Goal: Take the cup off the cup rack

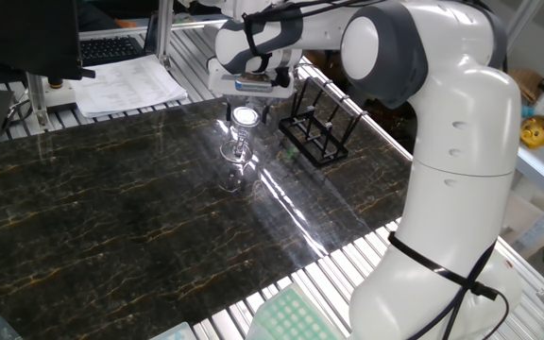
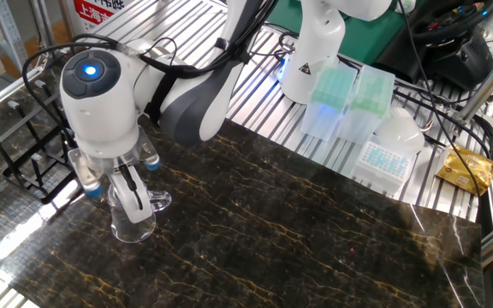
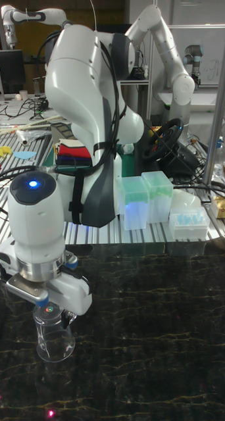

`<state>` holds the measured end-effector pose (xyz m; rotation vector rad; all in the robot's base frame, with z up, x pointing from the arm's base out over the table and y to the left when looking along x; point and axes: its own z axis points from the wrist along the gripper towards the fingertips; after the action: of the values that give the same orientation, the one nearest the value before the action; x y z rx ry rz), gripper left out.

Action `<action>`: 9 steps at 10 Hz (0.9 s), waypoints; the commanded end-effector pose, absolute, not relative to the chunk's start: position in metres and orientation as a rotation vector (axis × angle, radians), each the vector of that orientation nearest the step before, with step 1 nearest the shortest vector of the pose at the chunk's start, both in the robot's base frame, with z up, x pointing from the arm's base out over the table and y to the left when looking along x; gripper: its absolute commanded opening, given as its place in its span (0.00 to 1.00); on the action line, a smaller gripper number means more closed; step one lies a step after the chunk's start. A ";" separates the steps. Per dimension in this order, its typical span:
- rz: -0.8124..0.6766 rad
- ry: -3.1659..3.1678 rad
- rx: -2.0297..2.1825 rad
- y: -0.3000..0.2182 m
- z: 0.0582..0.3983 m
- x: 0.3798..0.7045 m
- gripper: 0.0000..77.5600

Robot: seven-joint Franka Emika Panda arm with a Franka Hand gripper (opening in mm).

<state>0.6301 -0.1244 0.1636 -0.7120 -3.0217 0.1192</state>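
The cup point(image 2: 133, 222) is standing upright on the dark marble table point(image 2: 315, 239), mouth down, its long axis vertical, well clear of the cup rack point(image 1: 313, 132) and no longer on any peg. The gripper point(image 2: 131, 195) is hanging directly over the cup, with both fingers point(image 2: 132, 190) reaching down at the upturned base; the jaws are fully open and not pinching the glass wall. Relative to the cup, the rack is sitting off to the side, behind the arm. If a finger catches the glass while the arm is rising, the cup risks tipping or dragging across the slick marble.
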 end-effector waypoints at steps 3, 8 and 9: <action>0.177 -3.030 -0.699 -0.125 0.178 0.636 1.00; 0.137 -3.024 -0.686 -0.131 0.204 0.643 1.00; 0.110 -3.015 -0.692 -0.133 0.211 0.643 1.00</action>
<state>0.6404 -0.1278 0.1935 -0.6876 -3.0237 0.1554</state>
